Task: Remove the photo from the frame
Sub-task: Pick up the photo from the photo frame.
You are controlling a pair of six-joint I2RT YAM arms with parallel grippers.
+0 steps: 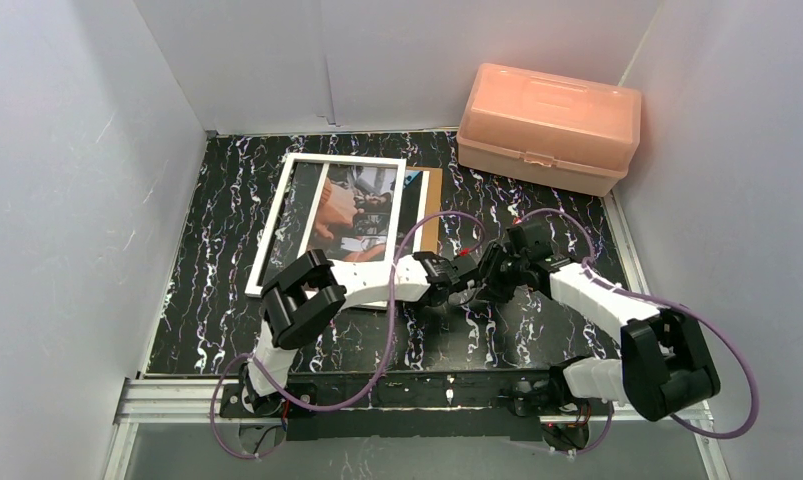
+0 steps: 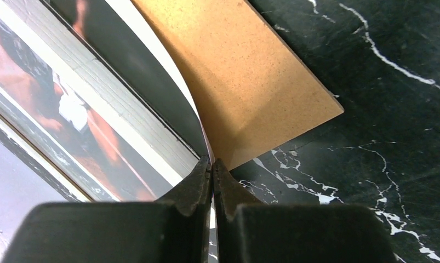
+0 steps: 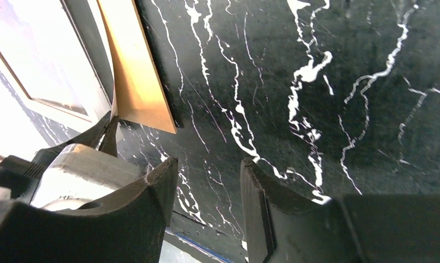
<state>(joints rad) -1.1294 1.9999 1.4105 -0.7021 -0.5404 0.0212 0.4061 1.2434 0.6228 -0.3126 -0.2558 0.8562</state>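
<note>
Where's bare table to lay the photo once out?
Bare table runs right of the board, in front of the box, to the right wall; a narrower strip lies between the frame and the left wall. Crowded at the frame's near right corner, where the left gripper pinches the photo beside the right gripper.

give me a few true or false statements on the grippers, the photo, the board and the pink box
1. The left gripper is pinched shut on the edge of the photo. True.
2. The right gripper is clamped on the backing board. False: its jaws stand apart, with only the table seen between them.
3. The pink box sits closed at the table's far right corner. True.
4. The backing board lies on top of the frame. False: it lies flat on the table, showing past the frame's right side.
</note>
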